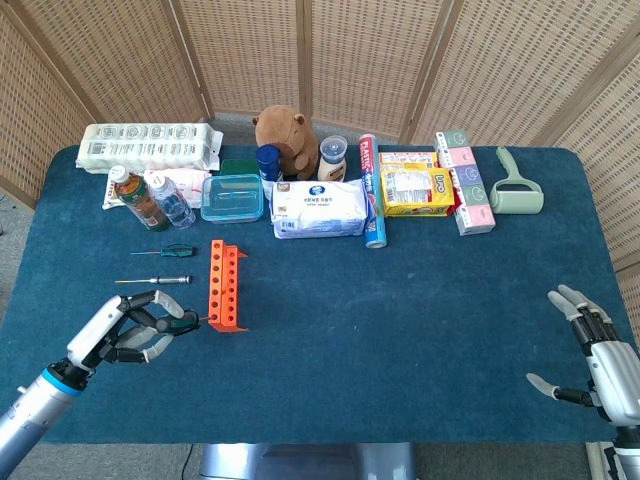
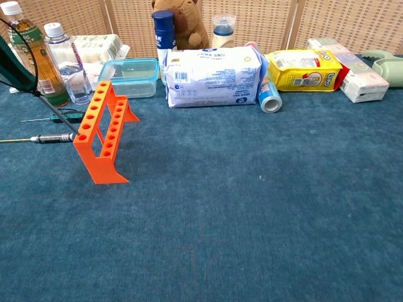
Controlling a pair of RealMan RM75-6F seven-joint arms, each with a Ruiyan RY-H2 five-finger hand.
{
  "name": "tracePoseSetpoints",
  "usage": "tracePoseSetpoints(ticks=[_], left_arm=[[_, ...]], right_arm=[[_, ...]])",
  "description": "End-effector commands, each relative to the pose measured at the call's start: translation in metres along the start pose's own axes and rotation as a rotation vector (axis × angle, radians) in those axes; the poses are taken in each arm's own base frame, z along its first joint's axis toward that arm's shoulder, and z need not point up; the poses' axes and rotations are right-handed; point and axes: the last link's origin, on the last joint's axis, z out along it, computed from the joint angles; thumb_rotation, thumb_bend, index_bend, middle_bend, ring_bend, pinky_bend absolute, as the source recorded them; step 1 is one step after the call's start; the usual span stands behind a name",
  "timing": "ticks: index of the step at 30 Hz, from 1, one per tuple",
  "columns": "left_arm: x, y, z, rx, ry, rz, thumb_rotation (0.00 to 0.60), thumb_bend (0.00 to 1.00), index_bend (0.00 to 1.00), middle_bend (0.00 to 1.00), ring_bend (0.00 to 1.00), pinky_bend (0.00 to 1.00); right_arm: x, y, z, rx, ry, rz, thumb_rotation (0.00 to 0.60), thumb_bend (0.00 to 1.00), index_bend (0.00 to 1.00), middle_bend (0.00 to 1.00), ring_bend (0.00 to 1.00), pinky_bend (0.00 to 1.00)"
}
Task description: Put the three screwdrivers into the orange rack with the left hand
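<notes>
1. Wicker screens [image 1: 350, 50] behind, and a table [image 1: 420, 290] with a dark blue cloth takes up most of the shot.
2. Count: three screwdrivers, one orange rack [image 1: 225, 285], two bottles by the far left edge, plus a row of packets and boxes along the back.
3. Left hand [image 1: 135, 330] sits near the front left of the table, fingers curled around a green-handled screwdriver [image 2: 16, 66]. Its thin shaft slants down toward the rack, and the tip is right at the rack's left side. Can't tell if it's in a hole or just touching.
4. Other two screwdrivers lie flat on the cloth left of the rack: a green-handled one [image 1: 165, 251] farther back and a dark-handled one [image 1: 155, 281] closer to the hand.
5. Rack stands upright, long side running front to back, with two rows of holes on top.
6. Right hand [image 1: 595, 360] is way over at the front right corner, fingers spread, holding nothing.
</notes>
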Motion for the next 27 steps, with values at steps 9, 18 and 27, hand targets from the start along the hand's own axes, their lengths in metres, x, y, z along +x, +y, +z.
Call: tracePoseSetpoints(ticks=[9, 18, 27], left_arm=[[0.001, -0.002, 0.004, 0.001, -0.012, -0.002, 0.6, 0.42, 0.61, 0.97, 1.0, 1.0], [0.0, -0.008, 0.006, 0.01, -0.01, -0.005, 0.6, 0.42, 0.61, 0.97, 1.0, 1.0], [0.002, -0.013, 0.009, 0.024, 0.002, -0.024, 0.6, 0.42, 0.61, 0.97, 1.0, 1.0]], right_arm=[[0.001, 0.0, 0.0, 0.001, 0.002, 0.003, 0.6, 0.02, 0.07, 0.03, 0.0, 0.0], [0.002, 0.001, 0.0, -0.001, 0.003, 0.006, 0.6, 0.02, 0.07, 0.03, 0.0, 0.0], [0.003, 0.001, -0.001, 0.001, 0.007, 0.009, 0.6, 0.02, 0.07, 0.03, 0.0, 0.0]])
